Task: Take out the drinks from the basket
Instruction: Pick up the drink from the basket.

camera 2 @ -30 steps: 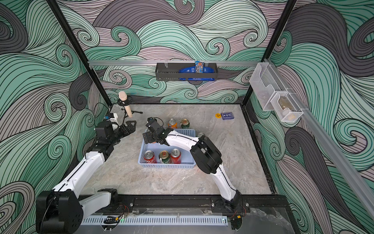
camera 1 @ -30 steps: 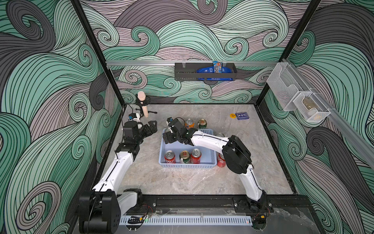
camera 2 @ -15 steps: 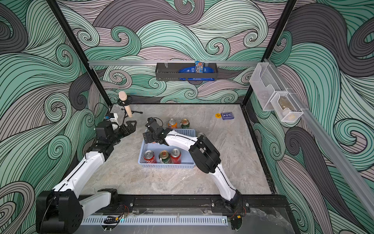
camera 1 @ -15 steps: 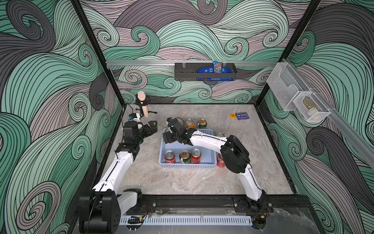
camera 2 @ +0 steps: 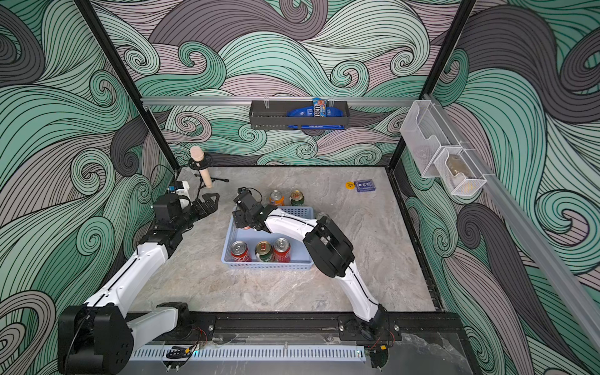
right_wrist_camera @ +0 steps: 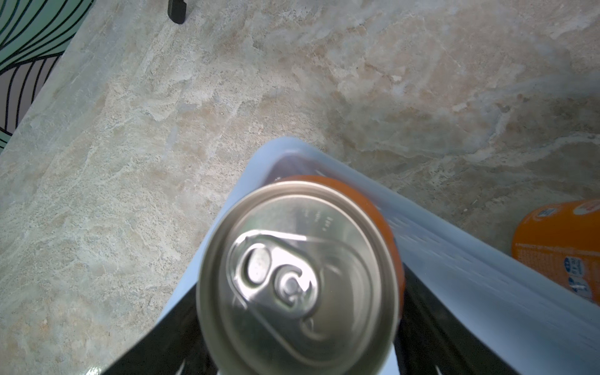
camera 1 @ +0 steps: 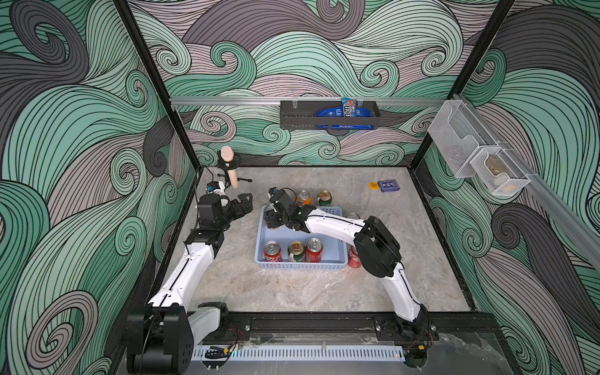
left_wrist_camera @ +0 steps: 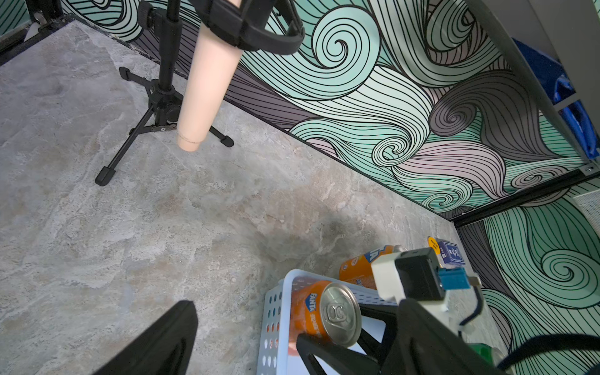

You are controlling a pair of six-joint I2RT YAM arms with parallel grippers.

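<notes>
Step in hand: grasp. The right gripper (camera 1: 272, 223) sits in the far left corner of the basket (camera 1: 298, 266), jaws closing on an upright orange can (right_wrist_camera: 298, 276). Three more cans (camera 1: 296, 250) stand in the near row.

Next, judged: lift straight up to clear the rim, then set the can down outside.

The left gripper (camera 1: 243, 204) hovers beside the basket, jaws apart.

Tabletop (camera 1: 292, 292): grey, marbled. Walls: wave-patterned.

Orange can (right_wrist_camera: 298, 276): smooth, shiny bare-metal top. Basket (left_wrist_camera: 285, 276): smooth perforated plastic. Tabletop (left_wrist_camera: 162, 211): matt, stone-look
</notes>
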